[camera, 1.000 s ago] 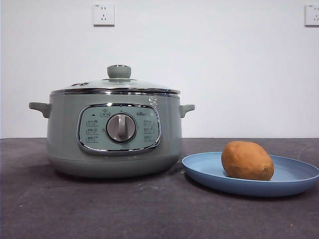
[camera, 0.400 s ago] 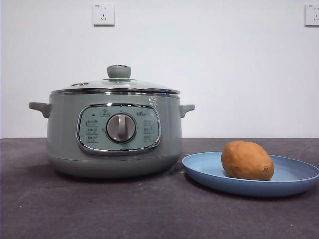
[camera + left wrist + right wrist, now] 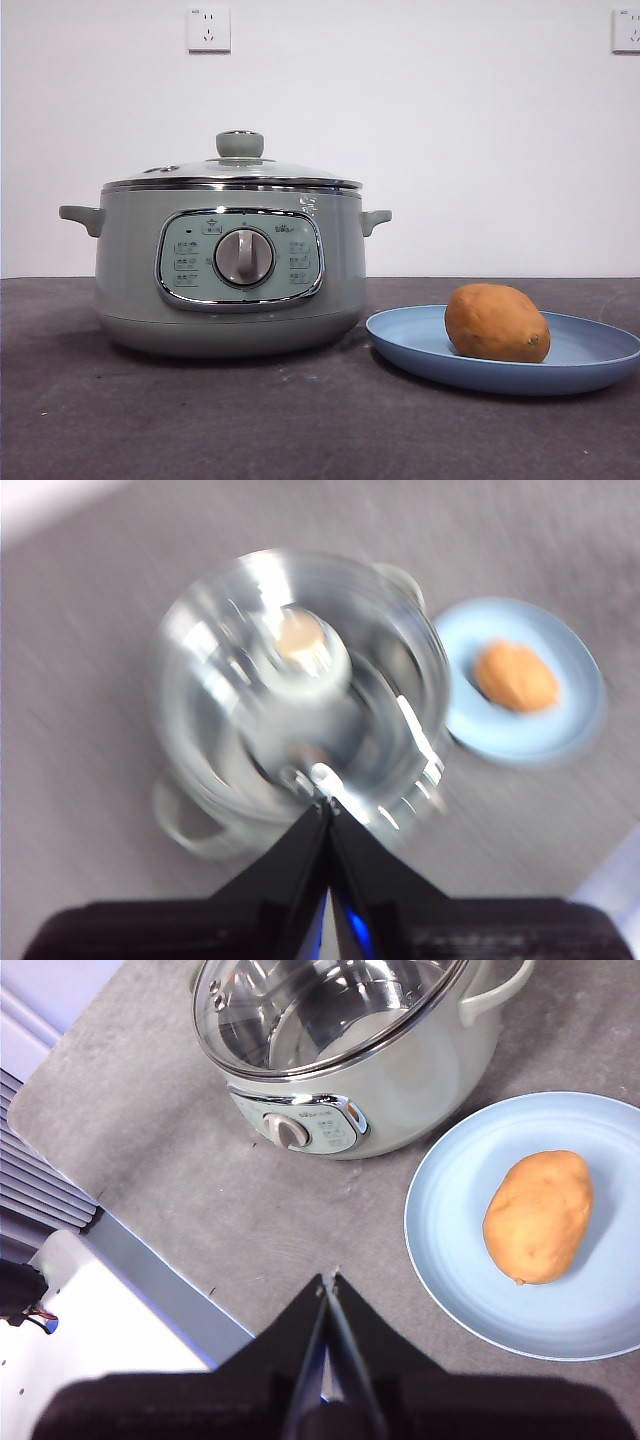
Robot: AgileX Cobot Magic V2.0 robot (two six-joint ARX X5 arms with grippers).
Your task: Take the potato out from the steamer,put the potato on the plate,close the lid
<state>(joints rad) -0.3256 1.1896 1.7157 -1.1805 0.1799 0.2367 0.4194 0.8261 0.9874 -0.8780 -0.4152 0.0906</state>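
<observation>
The sage-green steamer (image 3: 228,270) stands on the left of the table with the glass lid (image 3: 232,172) resting on it. The orange-brown potato (image 3: 497,322) lies on the light-blue plate (image 3: 600,352) to the steamer's right. My left gripper (image 3: 327,808) is shut and empty, high above the lid (image 3: 300,690); its view is blurred. My right gripper (image 3: 329,1282) is shut and empty, high above the table in front of the steamer (image 3: 390,1080) and beside the plate (image 3: 450,1250) with the potato (image 3: 539,1216). Neither gripper shows in the front view.
The dark grey table top (image 3: 200,420) runs to a white wall with two sockets (image 3: 208,29). In the right wrist view the table's edge (image 3: 130,1230) and a white base lie below it.
The steamer, lid, plate and potato stand as before in the front view. No arm appears in it.
</observation>
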